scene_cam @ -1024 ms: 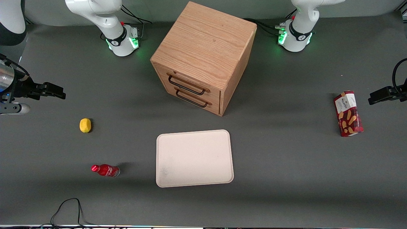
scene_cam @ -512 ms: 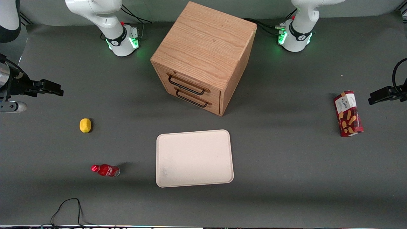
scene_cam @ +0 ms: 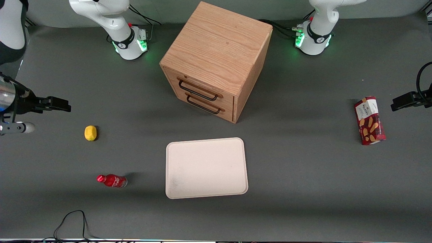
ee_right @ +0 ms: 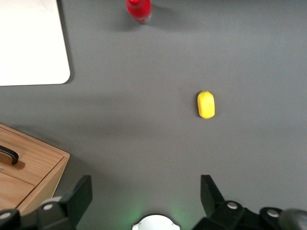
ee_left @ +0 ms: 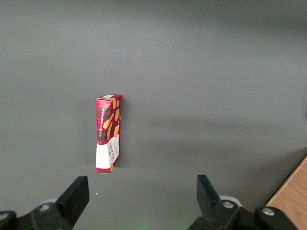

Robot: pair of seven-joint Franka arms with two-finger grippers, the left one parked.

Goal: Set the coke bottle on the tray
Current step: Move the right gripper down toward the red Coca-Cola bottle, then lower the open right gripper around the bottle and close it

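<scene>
The coke bottle [scene_cam: 111, 180] lies on the dark grey worktop [scene_cam: 303, 175] toward the working arm's end, its red cap, red body with white script and clear base all showing, and nothing touches it. The tray [scene_cam: 206, 167], pale cream-pink with rounded corners and a low rim, lies flat near the middle of the worktop, well apart from the bottle and at about the same nearness to the front camera; its surface carries nothing. A small yellow lemon [scene_cam: 90, 132] sits farther from the front camera than the bottle, well apart from it. The hand [scene_cam: 59, 103] of the right arm hangs above the worktop at the working arm's end, farther from the front camera than the lemon and well apart from the bottle. In the right wrist view its two dark fingers [ee_right: 79, 197] stand spread wide with bare worktop between them, so the hand is released and grasps nothing; the same view shows the lemon [ee_right: 206, 104], the bottle [ee_right: 139, 10] and a corner of the tray [ee_right: 33, 52]. A wooden drawer cabinet [scene_cam: 216, 60] with two black handles stands farther from the front camera than the tray. A red snack box [scene_cam: 369, 120] lies toward the parked arm's end.
</scene>
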